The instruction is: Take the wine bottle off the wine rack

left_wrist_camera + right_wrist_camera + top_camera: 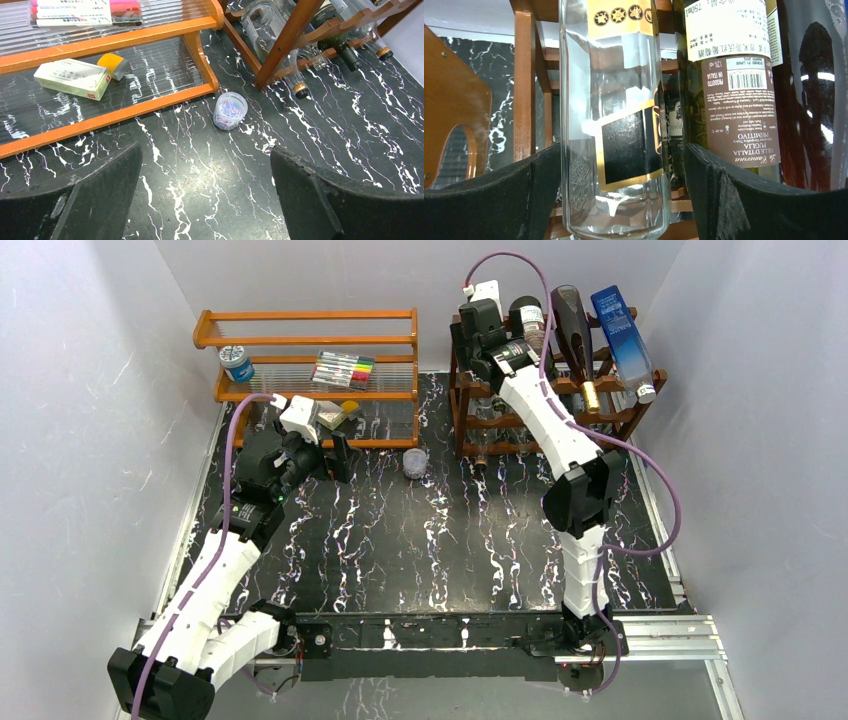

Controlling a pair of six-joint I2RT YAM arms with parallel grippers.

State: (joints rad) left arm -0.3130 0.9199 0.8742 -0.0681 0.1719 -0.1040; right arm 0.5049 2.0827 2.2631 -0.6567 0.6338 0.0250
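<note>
The dark reddish-brown wine rack [459, 405] stands at the back right with several bottles on it. My right gripper [485, 328] is at its top left corner. In the right wrist view the gripper [622, 147] is open, with a clear glass bottle [614, 100] bearing a black and gold label between the fingers. The left finger is close against the glass and a gap shows at the right finger [724, 190]. A green bottle with a brown label [734, 75] lies beside it. My left gripper [320, 455] [206, 147] is open and empty above the table.
An orange wooden shelf [300, 340] at the back left holds a marker pack [343, 370], a round tin [237, 362] and a white box [72, 77]. A small clear jar [415, 462] stands on the black marbled table between shelf and rack. White walls enclose three sides.
</note>
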